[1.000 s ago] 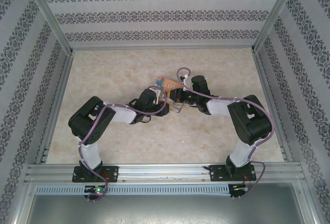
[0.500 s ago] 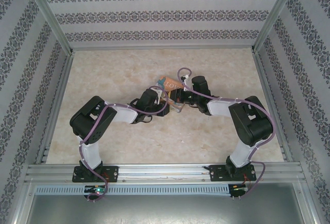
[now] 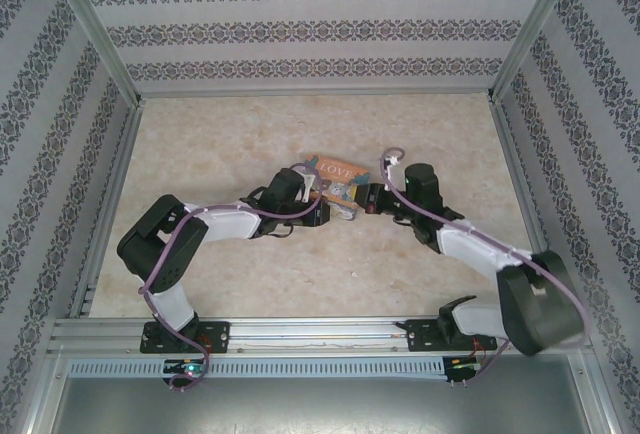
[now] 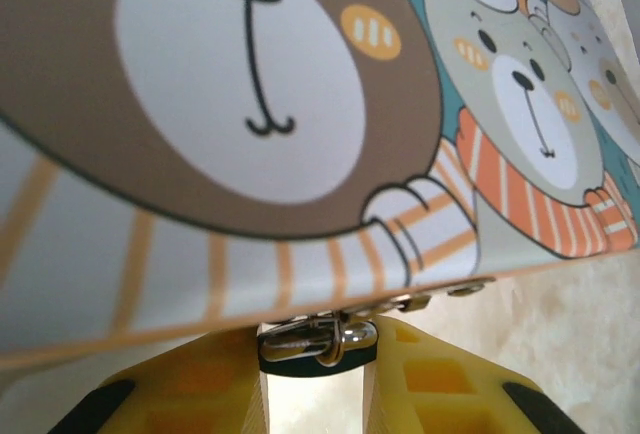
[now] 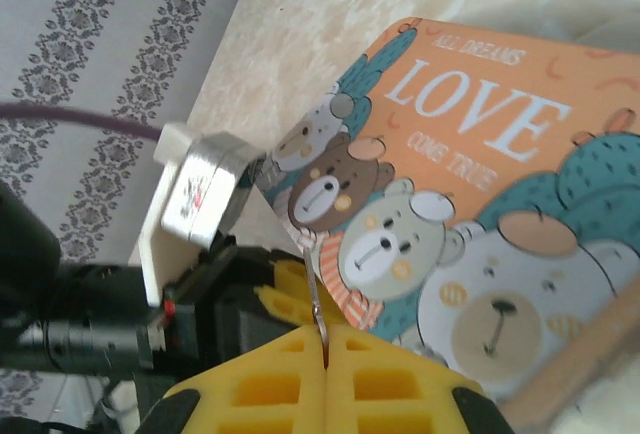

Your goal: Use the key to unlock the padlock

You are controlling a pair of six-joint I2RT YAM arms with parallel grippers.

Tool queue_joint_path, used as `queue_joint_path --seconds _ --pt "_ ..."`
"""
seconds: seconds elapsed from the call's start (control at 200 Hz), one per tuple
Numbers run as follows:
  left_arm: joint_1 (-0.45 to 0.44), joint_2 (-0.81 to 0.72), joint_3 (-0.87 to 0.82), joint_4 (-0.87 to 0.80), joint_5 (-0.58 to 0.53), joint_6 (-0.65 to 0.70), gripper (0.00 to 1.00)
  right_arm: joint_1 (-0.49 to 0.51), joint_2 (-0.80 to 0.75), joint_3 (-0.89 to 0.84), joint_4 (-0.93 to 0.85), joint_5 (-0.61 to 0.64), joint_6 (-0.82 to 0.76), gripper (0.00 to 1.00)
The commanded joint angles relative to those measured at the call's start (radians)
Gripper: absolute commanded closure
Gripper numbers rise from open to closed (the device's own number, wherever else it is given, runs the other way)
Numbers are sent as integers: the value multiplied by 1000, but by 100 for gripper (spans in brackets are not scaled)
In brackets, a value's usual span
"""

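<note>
— Where do we see the padlock (image 4: 316, 339)?
— At the tin's (image 4: 250, 104) lower edge: a thin silver shackle over a dark teal body, tiny beside the painted bears.
— And our grippers?
— The left gripper (image 4: 313, 379) pinches the padlock; the right gripper (image 5: 325, 339) is pressed together on the slim silver key (image 5: 316, 299), whose tip is at the tin's edge.

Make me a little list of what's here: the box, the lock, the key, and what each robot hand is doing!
tin: bears and the word LOVE on top, between the two grippers on the table
padlock: tiny, silver loop, at the tin's edge
key: thin and silver, pointing at the tin's edge
left gripper: closed around the padlock
right gripper: shut on the key
key in lock: cannot tell
</note>
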Motion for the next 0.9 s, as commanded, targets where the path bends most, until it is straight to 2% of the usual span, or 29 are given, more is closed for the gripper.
queue_joint_path --seconds 0.0,0.14,0.355,0.729,0.894 --pt "-3 -36 61 -66 64 -27 76 3 -83 -78 -65 74 -66 100" --pt "0 -33 90 -112 77 -39 76 59 -163 -163 -64 150 -103 100" --pt "6 -27 133 -166 99 -55 76 254 -218 -279 17 391 -209 100" --pt "19 -2 183 -199 156 -121 76 374 -46 -274 152 541 -275 100" --pt "23 1 191 -203 157 -130 76 395 27 -247 205 573 -301 100"
